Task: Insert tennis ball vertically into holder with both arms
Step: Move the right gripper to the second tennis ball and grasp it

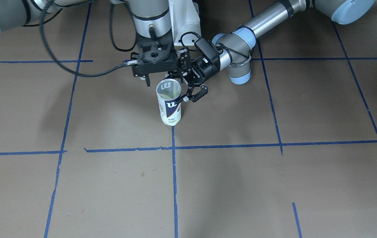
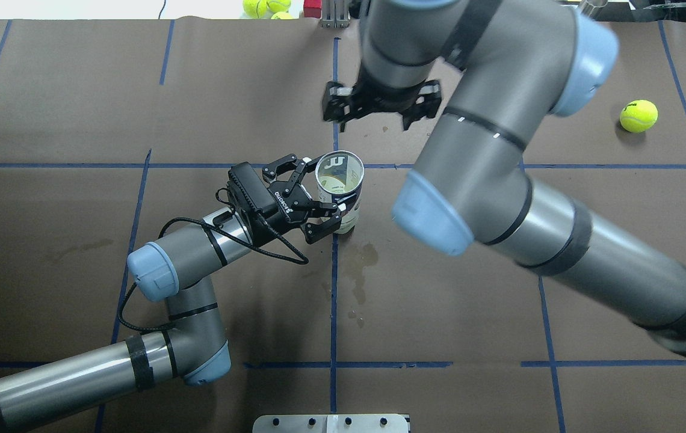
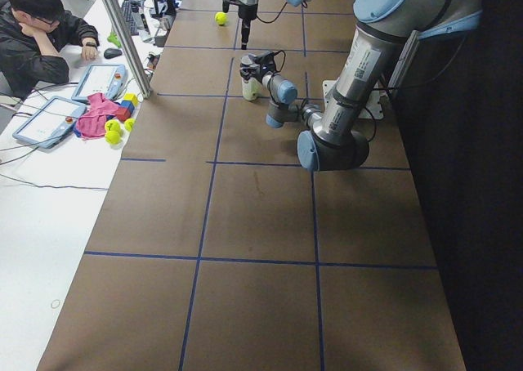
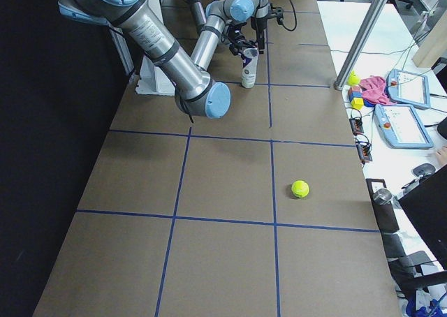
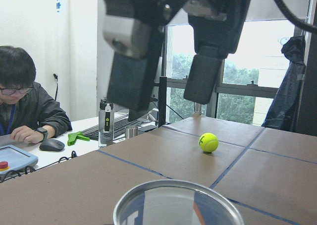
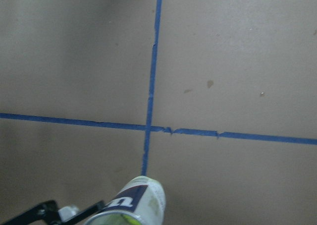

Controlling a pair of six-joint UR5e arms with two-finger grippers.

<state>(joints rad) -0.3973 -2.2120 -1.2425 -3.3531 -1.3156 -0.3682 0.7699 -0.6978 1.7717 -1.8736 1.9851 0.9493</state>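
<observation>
The clear plastic cylindrical can with the white and navy label, the holder (image 1: 170, 105), stands upright with its mouth open on the brown table (image 1: 241, 185), at a crossing of blue tape lines. The left tool (image 2: 322, 186) is spread at its side, one finger at the wall and the other opposite, so it appears to clamp. The right tool (image 2: 375, 115) hangs raised near the mouth, spread and empty. The yellow-green tennis ball (image 2: 638, 115) lies well apart on the table, on the robot's right.

Treat the step as: holder placed, ball not yet fetched. Next, send the right tool to the ball and keep the left tool's grip on the holder for insertion.
</observation>
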